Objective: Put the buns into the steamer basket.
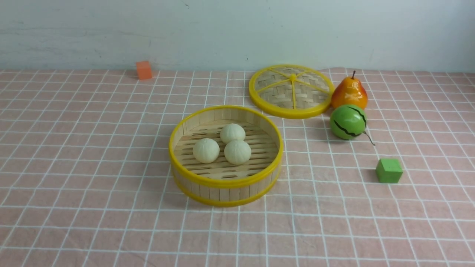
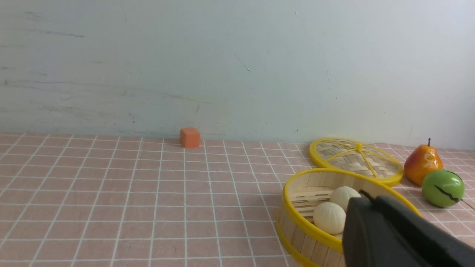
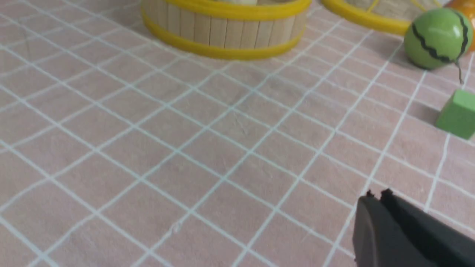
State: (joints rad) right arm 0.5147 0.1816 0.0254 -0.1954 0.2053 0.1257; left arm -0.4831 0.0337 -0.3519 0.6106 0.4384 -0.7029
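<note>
Front view: all three buns point(image 1: 206, 150) sit in the basket point(image 1: 226, 182), lid point(image 1: 292, 91) aside leaving it open; task looks done. Left and right jaws clenched, empty.

Pink checked tablecloth point(image 1: 74, 167) under steamer basket point(image 1: 226, 182), woven lid point(image 1: 291, 91), pear point(image 1: 349, 93), green melon point(image 1: 348, 121), green cube point(image 1: 389, 170), orange cube point(image 1: 144, 70).

Bright, even light; soft shadows.

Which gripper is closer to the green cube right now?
Right. The right gripper hangs over the cloth a few squares from the green cube; the left gripper faces the steamer basket, no green cube in its view.
</note>
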